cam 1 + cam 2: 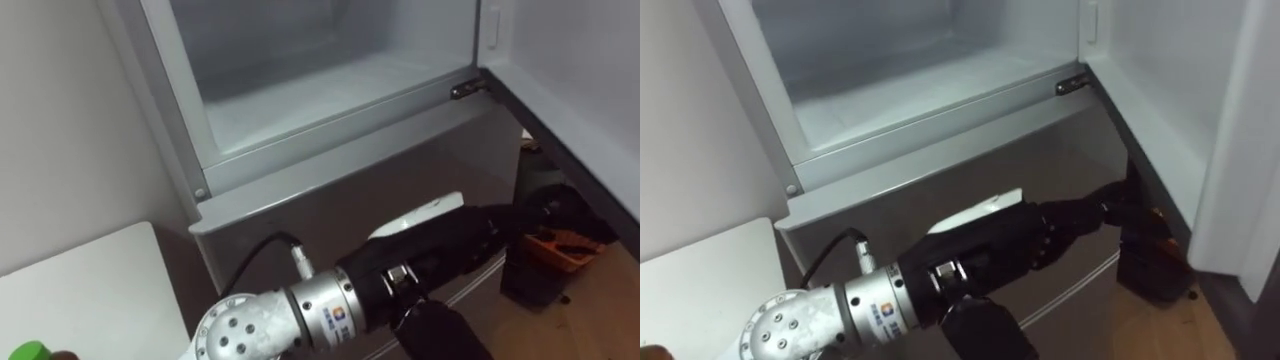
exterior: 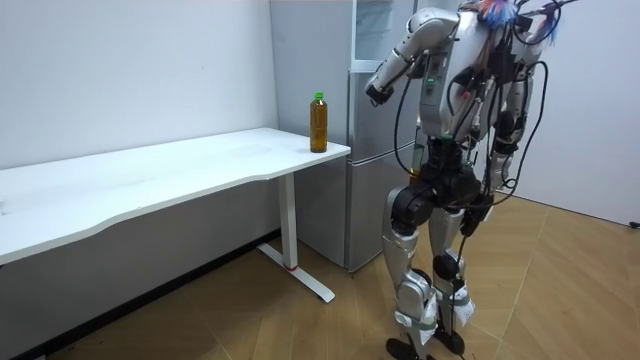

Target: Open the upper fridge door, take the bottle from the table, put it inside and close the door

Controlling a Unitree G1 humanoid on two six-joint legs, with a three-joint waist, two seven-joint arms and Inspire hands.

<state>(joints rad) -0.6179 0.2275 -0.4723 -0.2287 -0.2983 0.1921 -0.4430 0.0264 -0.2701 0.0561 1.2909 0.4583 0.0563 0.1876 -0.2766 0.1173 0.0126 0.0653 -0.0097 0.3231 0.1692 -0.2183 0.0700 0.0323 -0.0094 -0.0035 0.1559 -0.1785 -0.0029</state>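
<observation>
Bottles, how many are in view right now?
1. The bottle stands upright on the white table's corner nearest the fridge. What shows of the open upper fridge compartment holds none.

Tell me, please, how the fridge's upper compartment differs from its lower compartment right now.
The upper compartment stands open, showing a pale, bare interior; the lower compartment is shut, showing only its grey door. The left hand is in front of the lower compartment, below the upper compartment's opening. Both belong to one fridge.
</observation>
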